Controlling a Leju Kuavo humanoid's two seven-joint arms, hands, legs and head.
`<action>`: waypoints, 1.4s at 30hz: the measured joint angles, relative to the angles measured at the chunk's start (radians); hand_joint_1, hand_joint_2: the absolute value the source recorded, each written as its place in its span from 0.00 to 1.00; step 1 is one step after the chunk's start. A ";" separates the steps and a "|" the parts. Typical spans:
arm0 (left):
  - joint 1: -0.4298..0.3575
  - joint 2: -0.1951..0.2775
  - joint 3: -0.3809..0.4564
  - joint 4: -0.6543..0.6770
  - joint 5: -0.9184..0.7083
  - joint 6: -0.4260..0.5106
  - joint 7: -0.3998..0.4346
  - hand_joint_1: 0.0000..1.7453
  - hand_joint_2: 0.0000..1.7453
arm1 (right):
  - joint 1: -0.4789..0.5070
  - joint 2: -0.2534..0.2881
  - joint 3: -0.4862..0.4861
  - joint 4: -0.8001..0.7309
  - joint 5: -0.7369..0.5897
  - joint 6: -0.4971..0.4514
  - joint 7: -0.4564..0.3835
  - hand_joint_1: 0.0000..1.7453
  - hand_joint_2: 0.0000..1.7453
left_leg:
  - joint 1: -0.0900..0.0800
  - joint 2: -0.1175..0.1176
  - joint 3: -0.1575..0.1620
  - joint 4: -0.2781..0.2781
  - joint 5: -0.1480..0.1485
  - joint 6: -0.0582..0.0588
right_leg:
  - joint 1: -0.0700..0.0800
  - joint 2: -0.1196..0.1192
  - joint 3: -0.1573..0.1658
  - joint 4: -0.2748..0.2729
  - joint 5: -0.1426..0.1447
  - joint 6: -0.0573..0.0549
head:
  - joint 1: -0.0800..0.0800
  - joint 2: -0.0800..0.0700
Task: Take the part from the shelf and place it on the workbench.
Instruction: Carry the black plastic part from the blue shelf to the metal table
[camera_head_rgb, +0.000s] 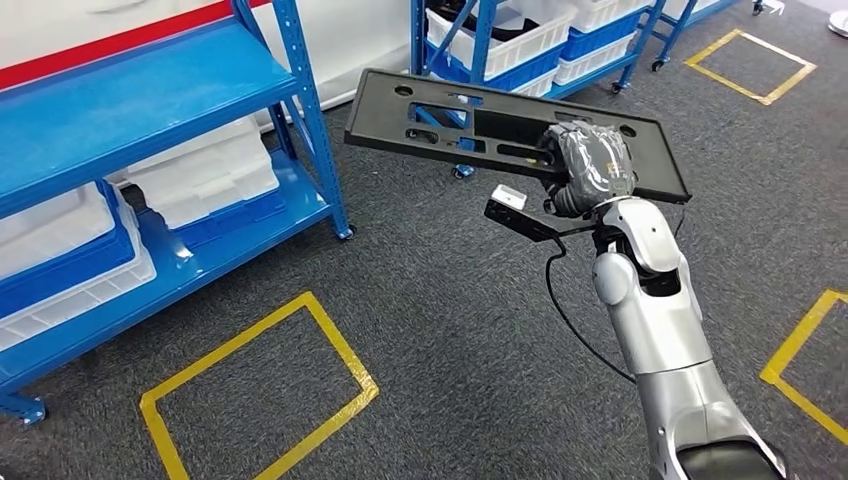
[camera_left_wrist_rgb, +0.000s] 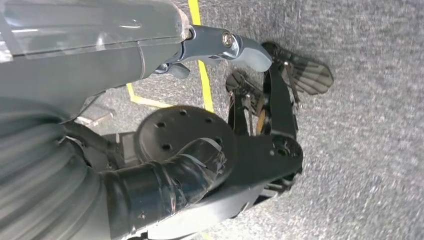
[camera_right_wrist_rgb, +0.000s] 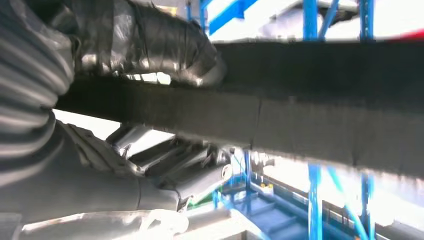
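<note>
right hand (camera_head_rgb: 590, 165) gripping part (camera_head_rgb: 450, 115) at its near long edge | part's long axis running crosswise, mostly extending toward the shelf (camera_head_rgb: 150, 110) | left hand (camera_left_wrist_rgb: 200, 55) hanging, state unclear

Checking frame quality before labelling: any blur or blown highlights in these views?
Head view: sharp and evenly lit, black part clear in the right hand. Left wrist view: carpet streaked with motion blur. Right wrist view: background behind the blue shelving blown out white, the part's edge soft and dark.
</note>
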 joint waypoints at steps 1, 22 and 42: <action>0.002 0.000 -0.002 -0.002 0.001 0.001 0.001 0.00 1.00 | -0.002 0.001 0.000 0.000 0.000 0.001 0.000 1.00 1.00 | 0.002 -0.011 -0.004 0.003 -0.006 -0.007 | -0.002 0.008 -0.008 -0.005 0.013 -0.007 | 0.000 0.000; 0.043 0.002 -0.024 -0.051 0.044 -0.013 0.055 0.00 1.00 | -0.019 0.010 0.000 0.005 0.027 -0.008 0.036 1.00 1.00 | 0.015 -0.081 0.106 -0.063 -0.057 0.018 | -0.023 0.059 -0.247 0.245 0.000 0.033 | 0.004 0.000; 0.062 0.009 0.017 -0.117 0.019 -0.055 0.091 0.00 1.00 | -0.063 0.008 0.000 0.003 0.067 -0.020 0.090 1.00 1.00 | 0.001 -0.157 0.119 0.067 -0.109 0.014 | 0.009 0.120 -0.123 -0.019 0.116 -0.041 | 0.003 0.000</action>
